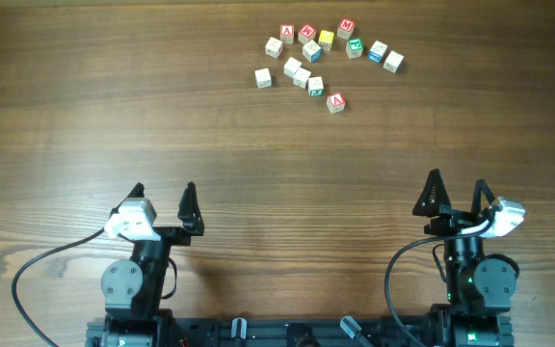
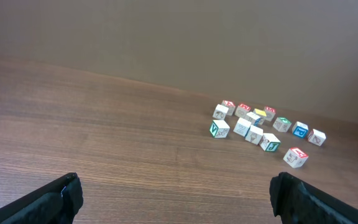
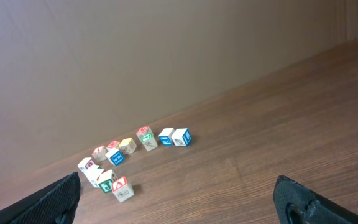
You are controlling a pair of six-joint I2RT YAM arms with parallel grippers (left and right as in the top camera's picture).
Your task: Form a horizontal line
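Several small wooden letter cubes lie in a loose cluster (image 1: 311, 58) at the far middle of the table. A rough row of three shows among them. Three pale cubes (image 1: 302, 77) sit close together on a diagonal. A red "A" cube (image 1: 335, 102) lies nearest to me; it also shows in the left wrist view (image 2: 296, 157) and the right wrist view (image 3: 121, 188). My left gripper (image 1: 164, 190) (image 2: 179, 193) is open and empty at the near left. My right gripper (image 1: 458, 183) (image 3: 179, 196) is open and empty at the near right. Both are far from the cubes.
The wooden table (image 1: 114, 106) stretches between the grippers and the cluster. A yellow cube (image 1: 326, 40), a green cube (image 1: 355, 47) and a blue cube (image 1: 378, 51) lie in the cluster's far part. A plain wall stands behind the table's far edge (image 2: 135, 43).
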